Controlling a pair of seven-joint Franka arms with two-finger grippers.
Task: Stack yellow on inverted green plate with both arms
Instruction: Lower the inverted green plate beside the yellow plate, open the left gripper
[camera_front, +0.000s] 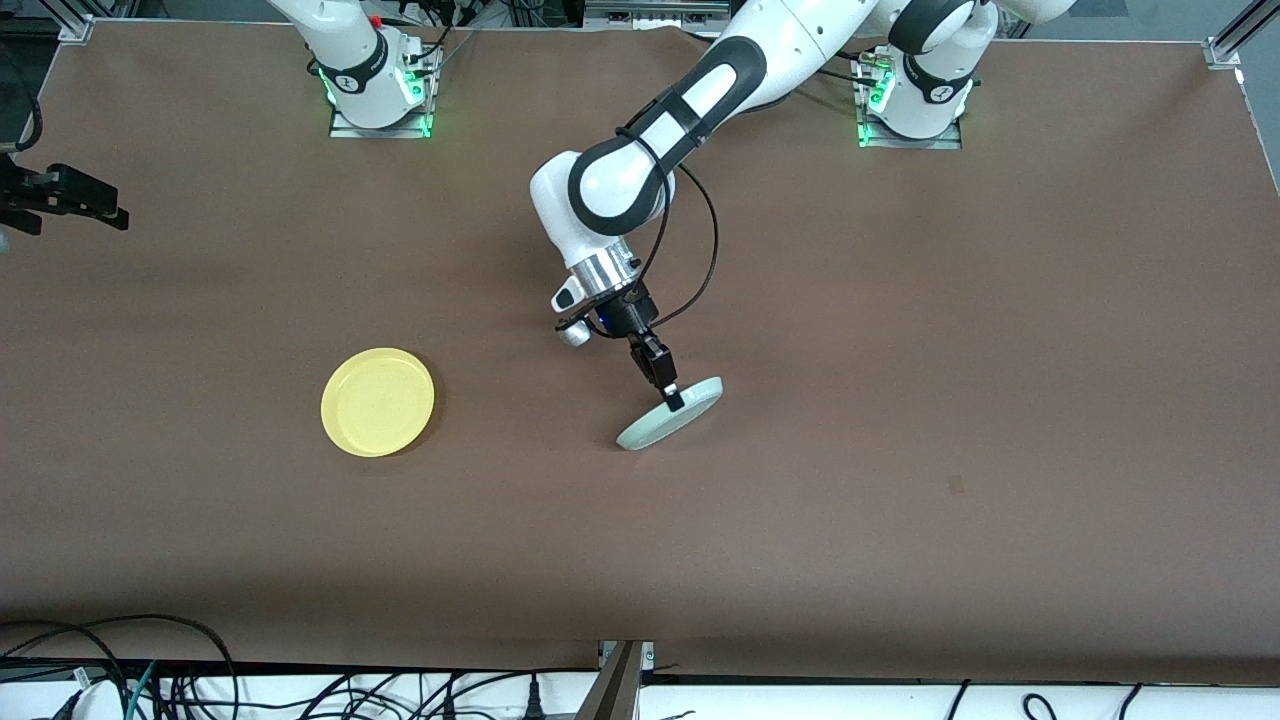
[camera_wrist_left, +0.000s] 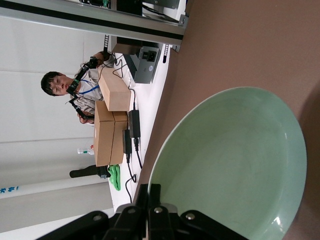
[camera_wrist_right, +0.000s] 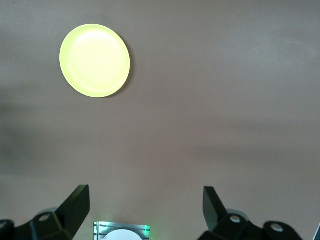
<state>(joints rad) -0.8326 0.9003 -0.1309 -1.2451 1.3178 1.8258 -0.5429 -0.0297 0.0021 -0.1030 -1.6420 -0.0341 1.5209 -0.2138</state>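
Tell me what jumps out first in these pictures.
The left gripper is pinching the rim of the green plate near the table's middle, holding it steeply tilted on its edge. The yellow plate lies flat toward the right arm's end. The right gripper hangs open, high above the table, waiting.

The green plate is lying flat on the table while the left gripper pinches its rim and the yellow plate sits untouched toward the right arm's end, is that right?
Not quite. The green plate is not lying flat: the front view shows it tilted up on edge, with the left gripper shut on its rim. The rest holds: the yellow plate sits untouched toward the right arm's end, and the right gripper waits open, high above the table.
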